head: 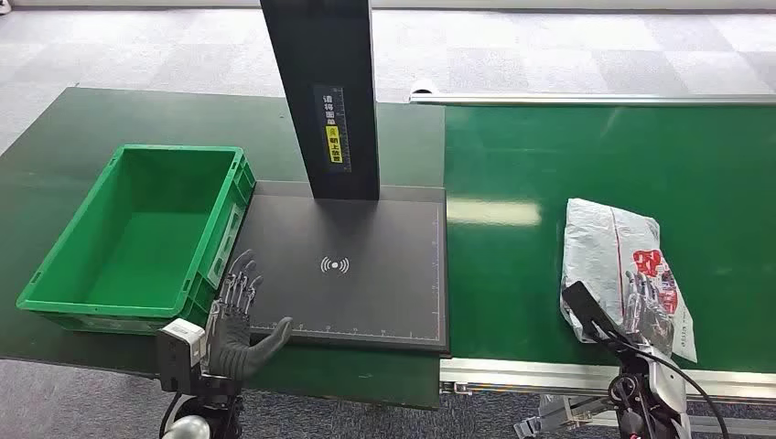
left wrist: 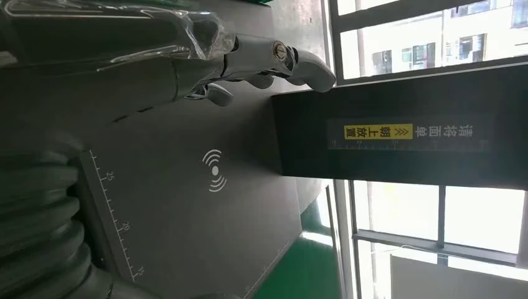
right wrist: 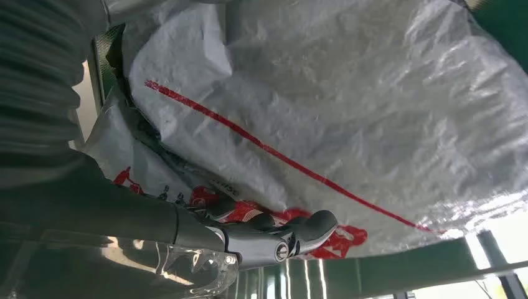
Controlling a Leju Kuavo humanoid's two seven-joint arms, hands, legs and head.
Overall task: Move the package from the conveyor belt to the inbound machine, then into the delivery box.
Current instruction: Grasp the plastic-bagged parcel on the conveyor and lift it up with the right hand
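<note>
**A:** So your right hand is down on the near end of the package, fingers laid along the red-printed part of the bag. In the right wrist view they're pressed right against the plastic, but honestly you can't tell whether it's actually got a hold on it or is just resting there.

**B:** And the left one?

**A:** Your left hand is holding nothing, fingers spread apart and pointing forward, thumb sticking out to the side. It's sitting over the near left corner of the inbound machine's black scan pad, right beside the green delivery box.

**B:** Where's the package sitting then?

**A:** On the green conveyor belt, toward your right, well apart from the scan pad. It's a grey crinkly poly mailer with a thin red line across it and a red and white label at the near end. It's lying flat-ish, a bit rumpled.

**B:** What's around it?

**A:** The scan pad has a white wireless symbol in the middle and ruler ticks along its edges. A black post stands up from its far edge with a yellow label on it. The delivery box sits left of the pad, touching its edge, on a dark green table. Grey carpet tiles beyond.
</note>
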